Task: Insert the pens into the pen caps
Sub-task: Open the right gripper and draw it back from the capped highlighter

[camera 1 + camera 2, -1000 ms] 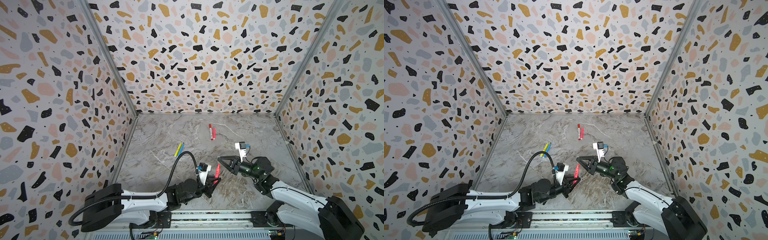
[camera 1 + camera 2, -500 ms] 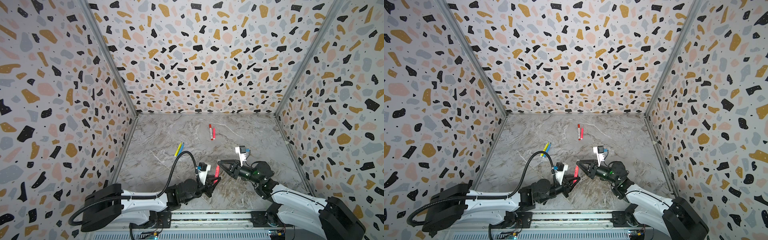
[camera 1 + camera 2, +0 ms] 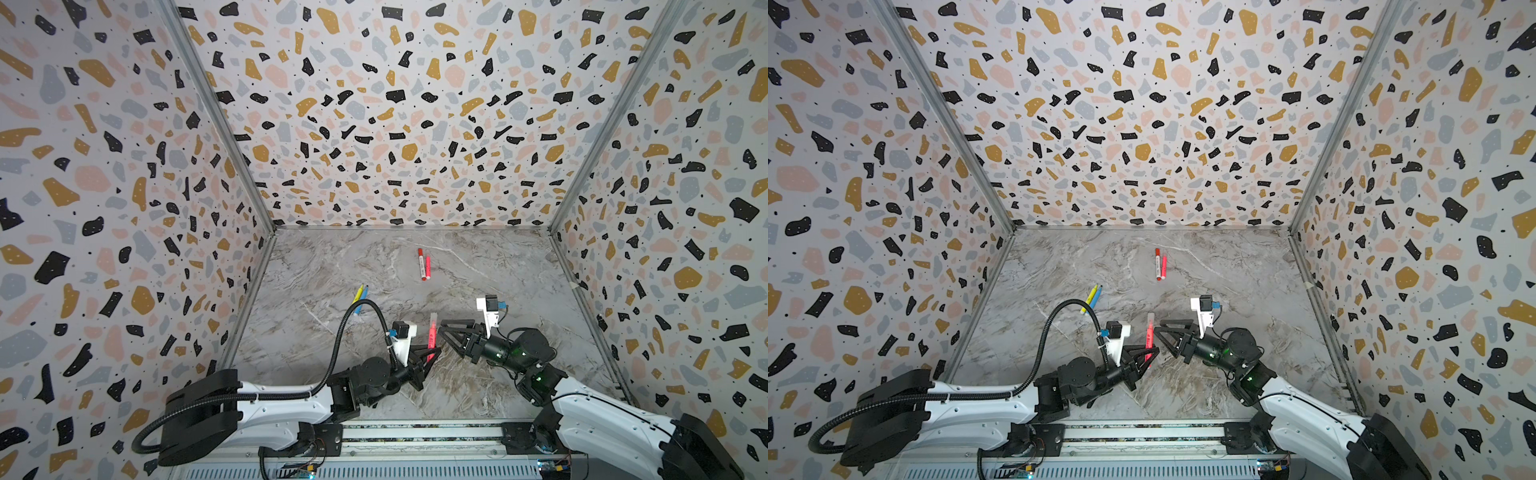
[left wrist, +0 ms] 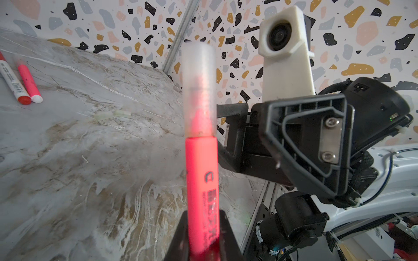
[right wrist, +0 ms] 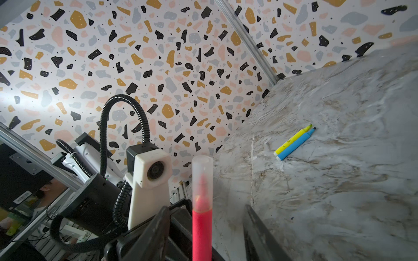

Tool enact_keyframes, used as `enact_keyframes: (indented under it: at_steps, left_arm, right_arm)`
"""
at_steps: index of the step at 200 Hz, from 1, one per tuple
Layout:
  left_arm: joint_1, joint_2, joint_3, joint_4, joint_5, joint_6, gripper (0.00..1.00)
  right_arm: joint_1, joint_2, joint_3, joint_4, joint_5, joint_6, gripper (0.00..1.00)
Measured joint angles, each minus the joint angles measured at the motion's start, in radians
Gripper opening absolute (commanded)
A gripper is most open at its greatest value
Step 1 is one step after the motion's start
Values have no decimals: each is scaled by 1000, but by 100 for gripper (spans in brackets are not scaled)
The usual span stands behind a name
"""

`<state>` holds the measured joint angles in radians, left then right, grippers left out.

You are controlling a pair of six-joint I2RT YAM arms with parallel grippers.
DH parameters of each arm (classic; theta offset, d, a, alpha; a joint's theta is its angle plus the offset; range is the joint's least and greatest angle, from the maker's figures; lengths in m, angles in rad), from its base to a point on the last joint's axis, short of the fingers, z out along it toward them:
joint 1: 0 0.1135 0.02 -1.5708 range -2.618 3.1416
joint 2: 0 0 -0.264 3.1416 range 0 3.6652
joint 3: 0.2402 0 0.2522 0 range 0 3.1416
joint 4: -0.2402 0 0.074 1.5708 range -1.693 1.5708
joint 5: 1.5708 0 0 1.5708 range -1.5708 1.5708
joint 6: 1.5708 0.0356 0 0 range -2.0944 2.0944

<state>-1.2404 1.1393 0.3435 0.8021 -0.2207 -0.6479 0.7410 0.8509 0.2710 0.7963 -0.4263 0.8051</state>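
My left gripper (image 3: 428,358) (image 4: 201,239) is shut on the lower body of a pinkish-red pen (image 3: 431,337) (image 4: 201,180) and holds it upright above the table's front. A translucent pen cap (image 4: 199,90) (image 5: 202,178) sits over the pen's tip. My right gripper (image 3: 442,326) (image 5: 206,209) is open, one finger on each side of the capped end, neither touching it. A yellow pen (image 3: 358,293) and a blue pen (image 3: 364,294) lie side by side to the left, tips bare. A white pen with red ends (image 3: 421,263) and a second pinkish-red pen (image 3: 427,267) lie farther back.
Terrazzo-patterned walls close in the marble table (image 3: 498,266) on three sides. A rail (image 3: 415,432) runs along the front edge. Two small translucent pieces (image 4: 113,114) lie on the table beyond the held pen. My left arm's cable hose (image 3: 365,307) arches over the yellow and blue pens.
My right gripper moved a short way to the top of the held pen, then opened. The translucent cap now stays on the pen. The left gripper has moved up a little.
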Motion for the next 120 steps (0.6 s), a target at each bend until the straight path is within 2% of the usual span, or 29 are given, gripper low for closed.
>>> enact_keyframes:
  at_steps: [59,120]
  left_arm:
    - [0,-58,-45,-41,-30,20,0]
    - [0,-105,-45,-107,-51,60,0]
  right_arm:
    - [-11,9,264,-349,57,-151,63]
    - [-13,31,341,-517,78,-219,68]
